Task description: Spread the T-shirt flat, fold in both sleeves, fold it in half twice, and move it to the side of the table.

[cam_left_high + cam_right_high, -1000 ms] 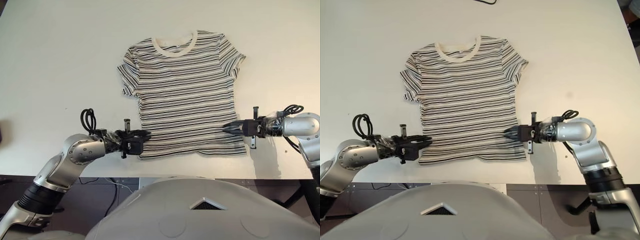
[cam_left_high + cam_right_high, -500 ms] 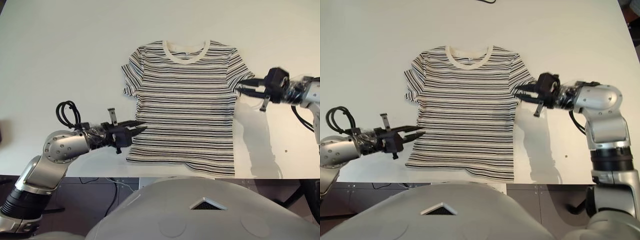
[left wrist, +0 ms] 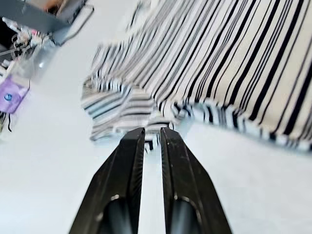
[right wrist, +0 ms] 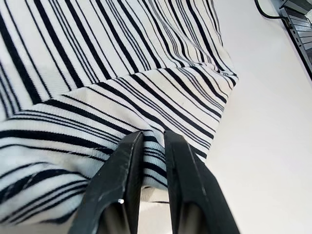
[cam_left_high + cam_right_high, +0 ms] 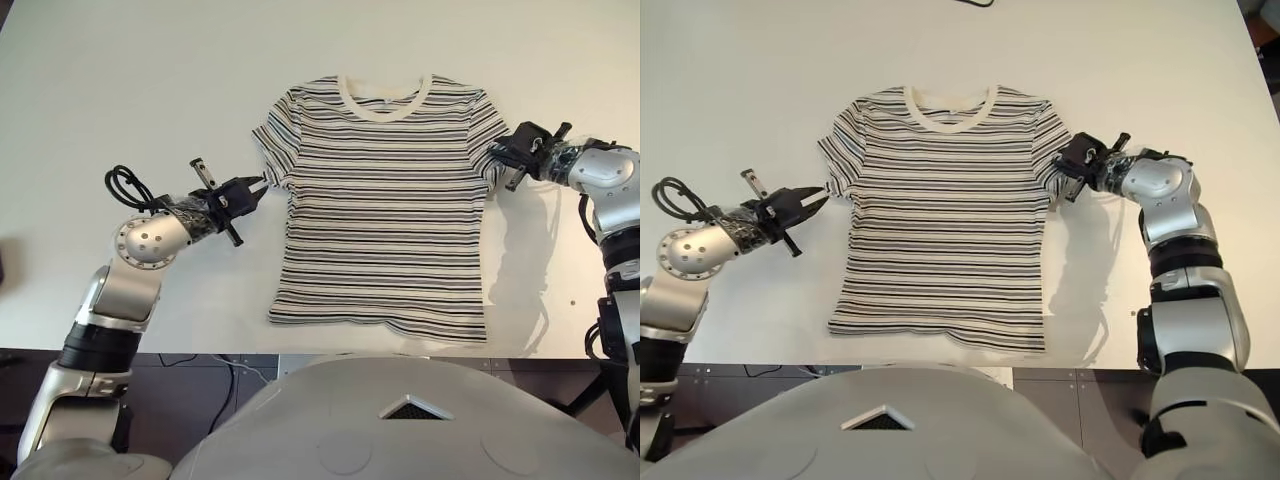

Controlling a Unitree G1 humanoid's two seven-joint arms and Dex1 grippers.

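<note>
The striped T-shirt (image 5: pixel 385 200) lies flat on the white table (image 5: pixel 120 90), collar away from me and hem toward the front edge. My left gripper (image 5: pixel 260 185) is at the tip of the shirt's left sleeve (image 5: pixel 275 150). In the left wrist view its fingers stand almost together, with the sleeve's hem (image 3: pixel 122 112) just beyond the tips of the left gripper (image 3: pixel 152 130). My right gripper (image 5: pixel 497 158) is at the hem of the right sleeve (image 5: pixel 490 125). The right wrist view has the right gripper (image 4: pixel 152 132) nearly closed, striped cloth lying in the narrow gap.
Bare table stretches to the left and right of the shirt and beyond the collar. A black cable end (image 5: pixel 970 3) lies at the far edge. The table's front edge (image 5: pixel 200 352) runs just below the shirt's hem.
Both grippers left the shirt's bottom hem corners and travelled up along its sides to the sleeves. The head view stayed the same meanwhile.
</note>
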